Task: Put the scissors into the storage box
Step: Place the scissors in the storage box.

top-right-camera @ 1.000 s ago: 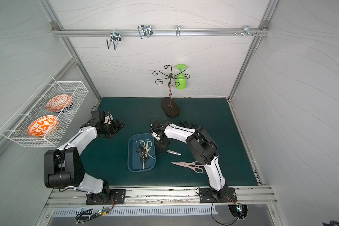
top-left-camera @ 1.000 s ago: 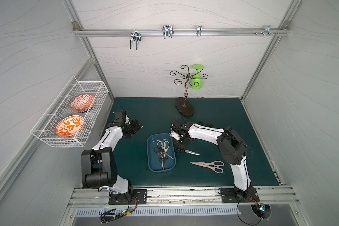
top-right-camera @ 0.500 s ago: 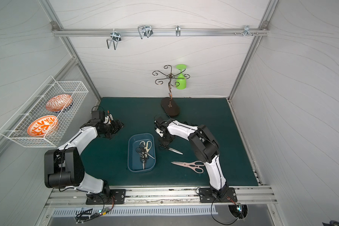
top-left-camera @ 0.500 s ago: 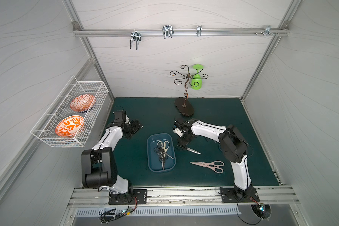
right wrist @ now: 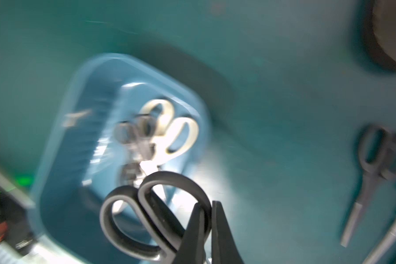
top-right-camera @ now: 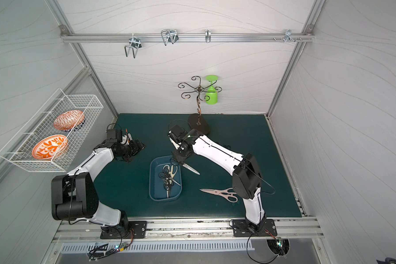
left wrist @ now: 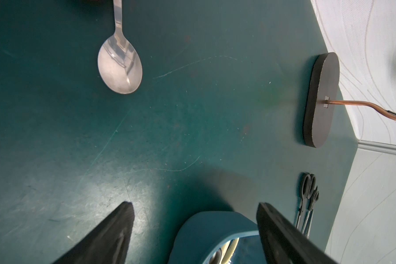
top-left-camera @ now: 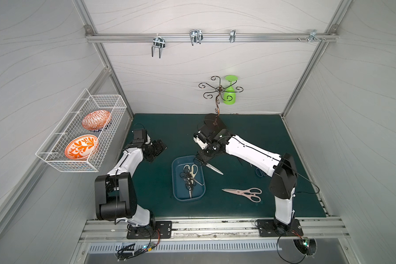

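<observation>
Black-handled scissors [top-left-camera: 214,169] | right end effector [right wrist: 206,205] pinching handle loop | blades beyond storage box [top-left-camera: 174,182] rim: could land straddling it

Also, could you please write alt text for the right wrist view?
The right gripper, shut on a handle loop of black-handled scissors, hangs at the blue storage box holding cream-handled shears. Other scissors lie on the mat.

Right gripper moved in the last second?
Yes. The right gripper, shut on black scissors, shifted toward the blue box and now reaches its far corner.
</observation>
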`<control>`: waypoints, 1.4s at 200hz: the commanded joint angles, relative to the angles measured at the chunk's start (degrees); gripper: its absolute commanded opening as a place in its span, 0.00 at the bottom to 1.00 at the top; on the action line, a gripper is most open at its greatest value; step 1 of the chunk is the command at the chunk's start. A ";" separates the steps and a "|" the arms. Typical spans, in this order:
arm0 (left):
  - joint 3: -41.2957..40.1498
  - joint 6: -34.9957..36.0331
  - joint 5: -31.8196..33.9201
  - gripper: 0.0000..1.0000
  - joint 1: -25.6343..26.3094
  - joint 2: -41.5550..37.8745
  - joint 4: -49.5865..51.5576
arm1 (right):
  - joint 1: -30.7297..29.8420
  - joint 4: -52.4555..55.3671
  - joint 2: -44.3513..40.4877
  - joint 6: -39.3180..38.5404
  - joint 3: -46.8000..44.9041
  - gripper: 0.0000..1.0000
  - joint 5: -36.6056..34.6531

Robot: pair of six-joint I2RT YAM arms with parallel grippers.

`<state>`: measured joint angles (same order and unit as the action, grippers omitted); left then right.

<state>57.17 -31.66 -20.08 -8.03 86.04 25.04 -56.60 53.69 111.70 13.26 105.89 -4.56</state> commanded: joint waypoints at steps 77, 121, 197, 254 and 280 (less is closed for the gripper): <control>0.91 -0.42 2.23 0.89 -3.10 -2.88 0.13 | -5.63 -6.09 7.22 17.74 5.23 0.00 5.88; 0.82 -0.51 3.39 0.89 -3.57 -3.58 0.38 | -5.48 -10.73 9.28 22.76 1.54 0.00 3.69; 0.68 -0.73 2.92 0.89 -3.65 -3.12 -0.02 | -5.81 -11.58 16.03 27.71 0.89 0.00 1.82; 0.58 -0.95 2.28 0.89 -3.65 -2.47 -0.26 | -5.80 -11.40 16.57 27.75 1.60 0.21 1.67; 0.68 -1.04 1.97 0.89 -3.65 -2.28 -0.39 | -5.80 -12.37 14.39 27.19 1.63 0.30 1.23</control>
<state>57.17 -32.23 -17.50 -11.38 83.68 25.47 -62.24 41.98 128.20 40.73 106.54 -2.50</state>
